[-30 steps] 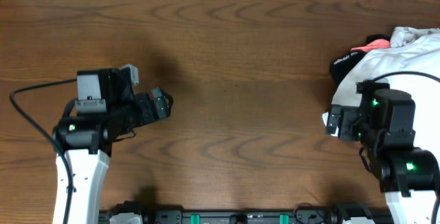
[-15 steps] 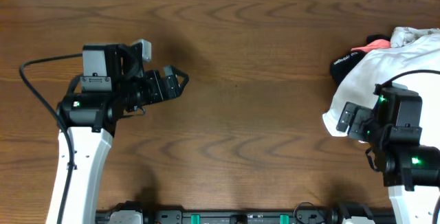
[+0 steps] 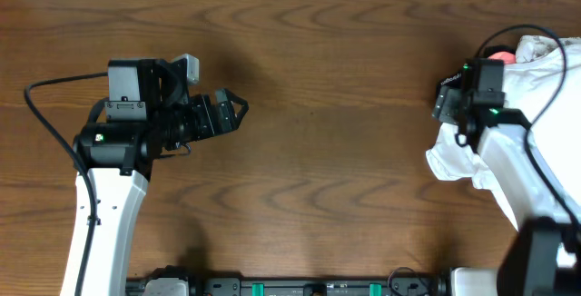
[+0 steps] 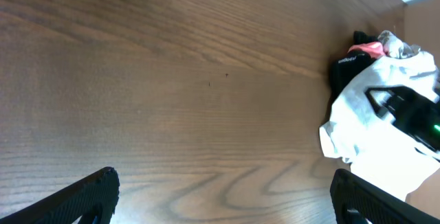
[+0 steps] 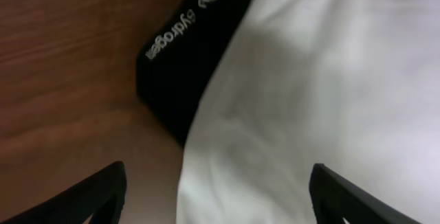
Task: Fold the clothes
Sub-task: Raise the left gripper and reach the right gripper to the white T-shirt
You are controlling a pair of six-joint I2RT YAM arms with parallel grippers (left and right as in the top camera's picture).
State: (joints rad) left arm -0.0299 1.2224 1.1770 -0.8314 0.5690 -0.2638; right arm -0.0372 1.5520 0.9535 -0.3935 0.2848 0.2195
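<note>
The clothes lie as a crumpled heap at the table's right edge, with a white T-shirt (image 3: 451, 158) (image 4: 357, 114) (image 5: 330, 80) on top. My right gripper (image 3: 447, 103) (image 5: 216, 183) hovers over the heap's left edge. Its jaws stand wide apart, with white cloth below them and nothing pinched. Far from the heap, my left gripper (image 3: 236, 110) (image 4: 223, 189) hangs open over bare wood at the left, pointing right.
A black garment with white lettering (image 5: 179, 52) (image 4: 344, 69) sticks out from under the white shirt at its left. A pink piece (image 3: 501, 56) (image 4: 364, 47) shows at the heap's far side. The wooden table (image 3: 336, 151) spreads between the arms.
My right arm has swung away from the near edge and now reaches over the heap's left side, jaws slightly narrower. The left arm rose and moved right a second ago, then held still.
</note>
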